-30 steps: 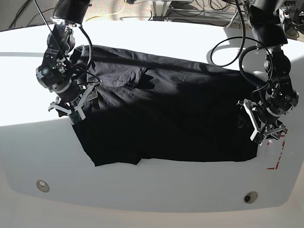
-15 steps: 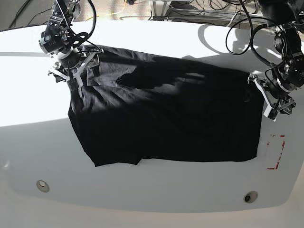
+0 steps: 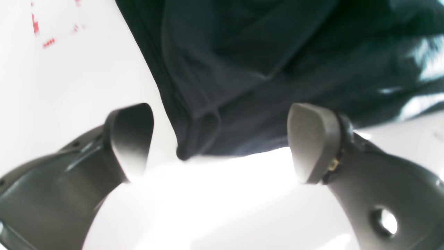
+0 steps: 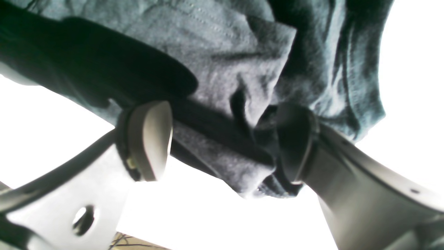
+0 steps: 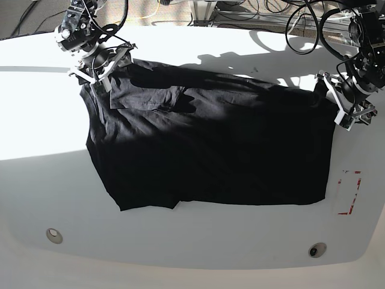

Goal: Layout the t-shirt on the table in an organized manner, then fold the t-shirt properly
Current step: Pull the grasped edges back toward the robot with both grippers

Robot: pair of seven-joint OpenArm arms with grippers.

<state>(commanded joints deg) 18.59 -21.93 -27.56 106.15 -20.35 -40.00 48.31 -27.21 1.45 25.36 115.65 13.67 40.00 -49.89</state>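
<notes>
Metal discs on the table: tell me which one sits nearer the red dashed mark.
The disc by the table's near edge on the base view's right, below the red dashed mark. The other disc sits far off, beyond the t-shirt's opposite corner.

- The t-shirt (image 5: 210, 150) is black cloth, matt and soft, with a fine knitted weave and stitched hems seen in the wrist views.
- The surface (image 5: 198, 247) is white, smooth and a little glossy, bright where light falls on it.
- The two round discs (image 5: 317, 249) look like dull metal.
- The fingers (image 3: 314, 142) look like grey, matt, smooth plastic.
- The red dashed mark (image 5: 349, 192) looks flat and matt.
</notes>
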